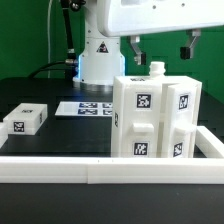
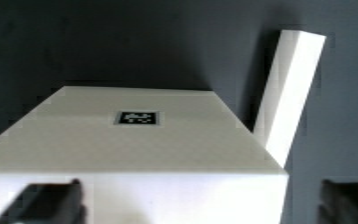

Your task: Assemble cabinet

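The cabinet [image 1: 150, 115] is a big white box with black-and-white tags on its faces, standing at the exterior view's right of centre. A small white peg [image 1: 157, 68] sticks up from its top. My gripper [image 1: 161, 47] hangs open just above it, touching nothing. In the wrist view an upright cabinet face [image 2: 140, 140] with one tag fills the middle, and a narrow white panel [image 2: 295, 95] stands along its side. My gripper [image 2: 197, 205] straddles the cabinet's top, its dark fingertips [image 2: 43, 200] far apart with nothing gripped between them.
A small white tagged slab [image 1: 25, 120] lies on the black table at the exterior view's left. The marker board [image 1: 85, 107] lies flat before the robot's base [image 1: 97, 60]. A long low white rail [image 1: 100, 170] runs across the front and up the right side.
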Controlling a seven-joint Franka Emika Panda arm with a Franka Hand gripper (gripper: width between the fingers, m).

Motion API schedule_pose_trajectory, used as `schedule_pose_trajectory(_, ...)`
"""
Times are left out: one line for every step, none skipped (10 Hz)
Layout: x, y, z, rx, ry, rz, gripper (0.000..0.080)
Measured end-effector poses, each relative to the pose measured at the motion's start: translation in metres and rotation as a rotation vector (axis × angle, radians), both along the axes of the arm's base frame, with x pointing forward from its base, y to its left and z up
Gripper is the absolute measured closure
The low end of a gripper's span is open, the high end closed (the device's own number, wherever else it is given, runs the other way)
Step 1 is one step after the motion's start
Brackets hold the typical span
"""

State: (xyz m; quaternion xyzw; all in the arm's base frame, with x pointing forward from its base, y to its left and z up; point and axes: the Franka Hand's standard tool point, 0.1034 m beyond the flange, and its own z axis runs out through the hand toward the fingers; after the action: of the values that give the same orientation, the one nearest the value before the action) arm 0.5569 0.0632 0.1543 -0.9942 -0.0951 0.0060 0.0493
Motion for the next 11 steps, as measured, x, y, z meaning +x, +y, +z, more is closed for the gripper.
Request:
schedule_pose_trajectory(-0.015,-0.004,-0.004,-0.010,-0.016,-0.058,0.0022)
schedule_pose_trajectory(-0.037,-0.013,-0.013,-0.016,-0.003,-0.093,0.0006)
schedule_pose_trajectory(-0.050,-0.021,-0.020,-0.022,0.001,-0.113,0.0006)
schedule_pose_trajectory(-0.061,-0.032,-0.028,-0.028,0.004,-0.122,0.0001)
schedule_pose_trajectory(-0.067,-0.041,-0.033,-0.032,0.011,-0.132,0.0001)
schedule_pose_trajectory(-0.065,-0.039,-0.032,-0.032,0.007,-0.129,0.0002)
schedule_pose_trajectory(-0.065,-0.040,-0.032,-0.032,0.007,-0.127,0.0002)
schedule_pose_trajectory(-0.065,-0.041,-0.032,-0.032,0.007,-0.129,0.0002)
schedule_pose_trajectory(-0.065,-0.041,-0.032,-0.032,0.007,-0.129,0.0002)
schedule_pose_trajectory(-0.066,-0.048,-0.033,-0.029,0.010,-0.135,0.0002)
schedule_pose_trajectory(-0.069,-0.065,-0.035,-0.028,0.017,-0.160,0.0002)
